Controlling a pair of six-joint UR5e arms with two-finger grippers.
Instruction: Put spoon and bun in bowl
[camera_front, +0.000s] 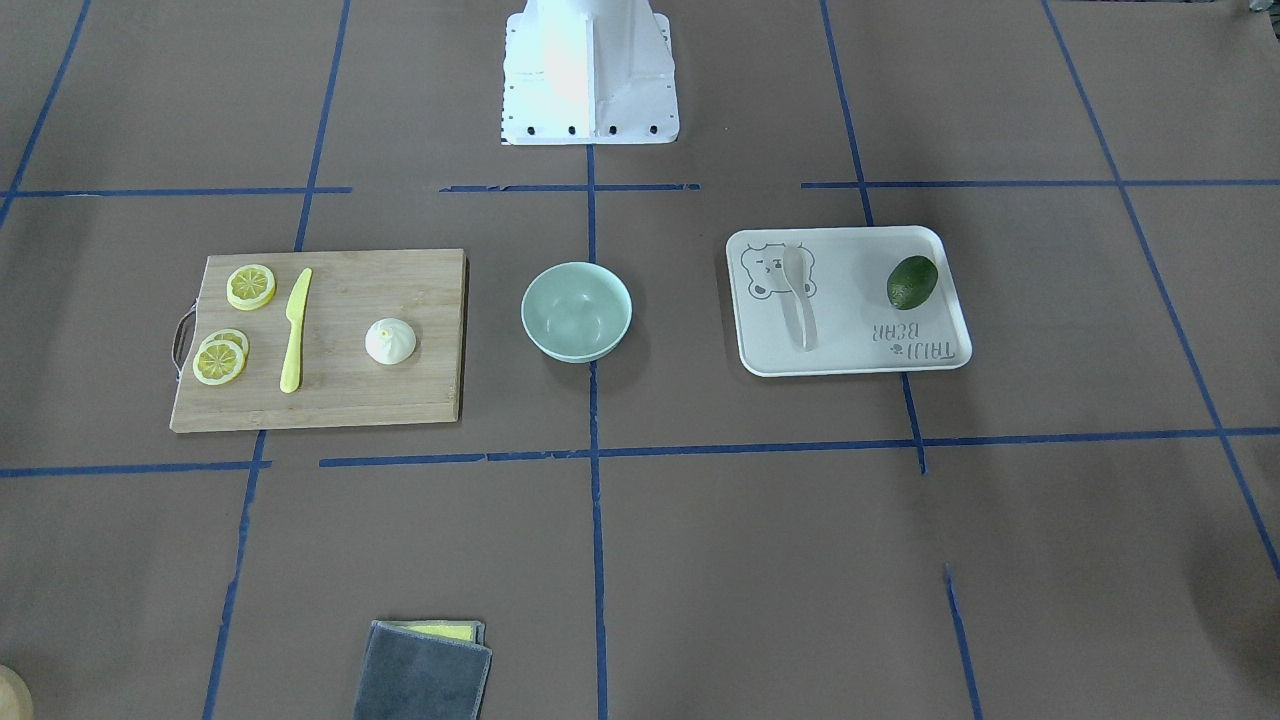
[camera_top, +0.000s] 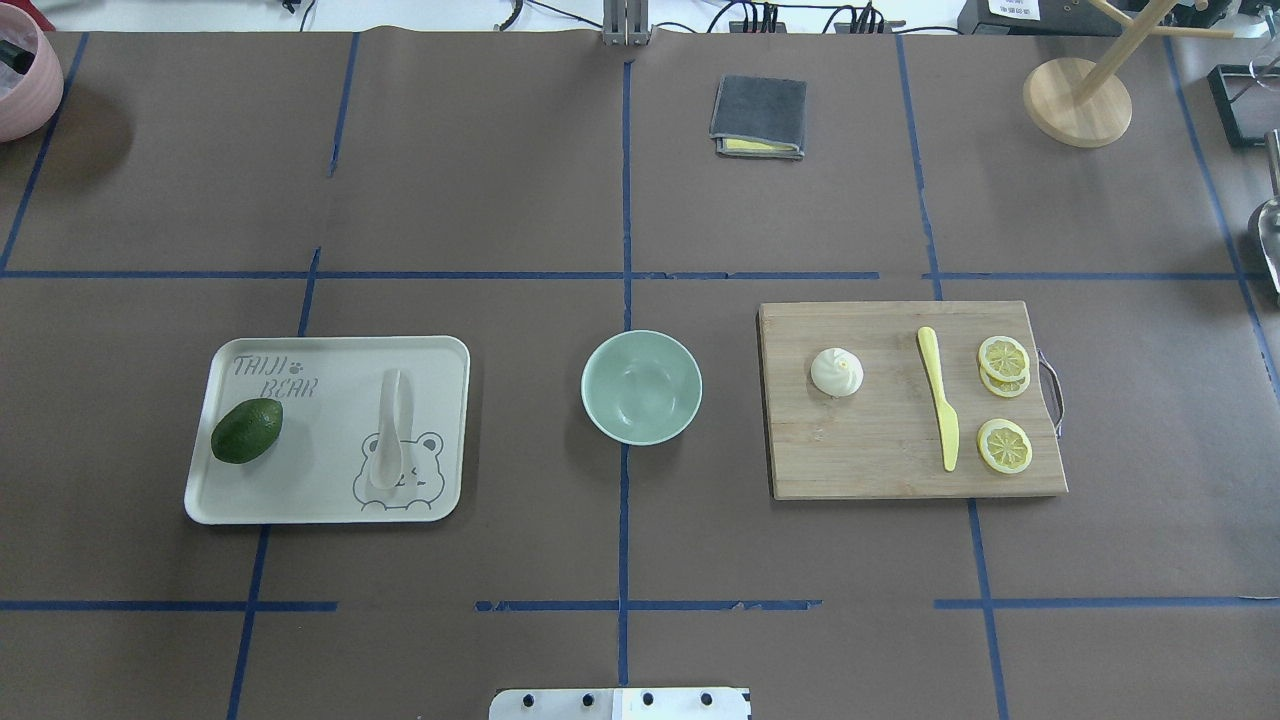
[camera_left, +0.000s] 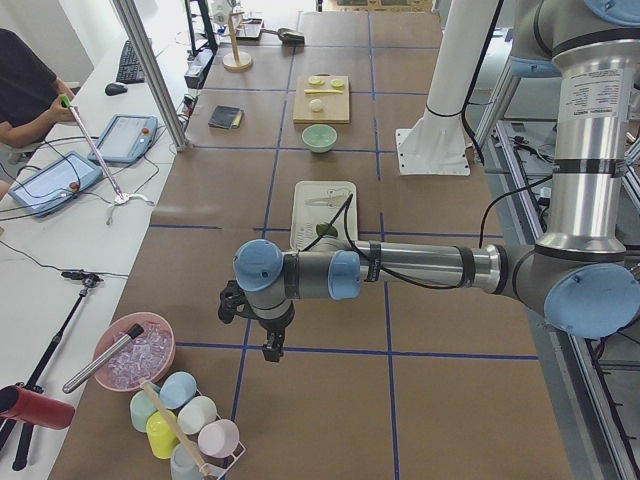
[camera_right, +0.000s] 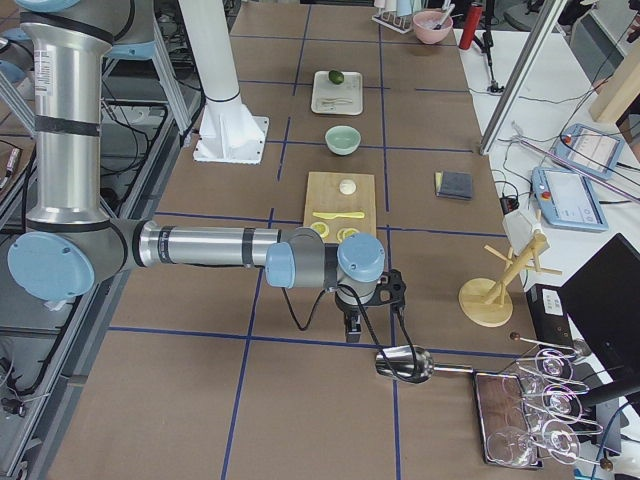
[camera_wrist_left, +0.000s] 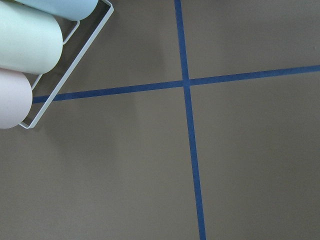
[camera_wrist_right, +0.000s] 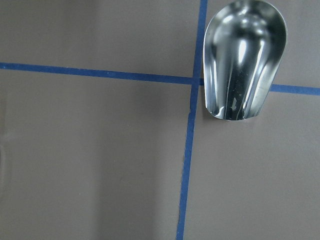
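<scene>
My left gripper (camera_left: 270, 345) hangs over bare table out at the left end, close to a rack of pastel cups (camera_wrist_left: 27, 45). My right gripper (camera_right: 352, 328) hangs at the opposite end, just short of a metal scoop (camera_wrist_right: 245, 60). Neither wrist camera shows its fingers, so I cannot tell how either pair of jaws stands. The spoon (camera_top: 388, 428) lies flat on the bear-print tray (camera_top: 300, 490), well inboard of the left gripper and beside an avocado (camera_top: 247, 430). I judge it to be light, stiff and slick, and hard to get under because it lies so low. I would pinch across the narrow handle, not the scoop. The bun (camera_top: 837, 371) sits on the cutting board (camera_top: 880, 450), well inboard of the right gripper, with the yellow knife (camera_top: 938, 410) lying between them. It looks light and probably yielding, and its sloped dome could squirt upward, so I would close gently and low across its widest part. The bowl (camera_top: 641, 390) sits empty between both objects, midway between the two grippers.
</scene>
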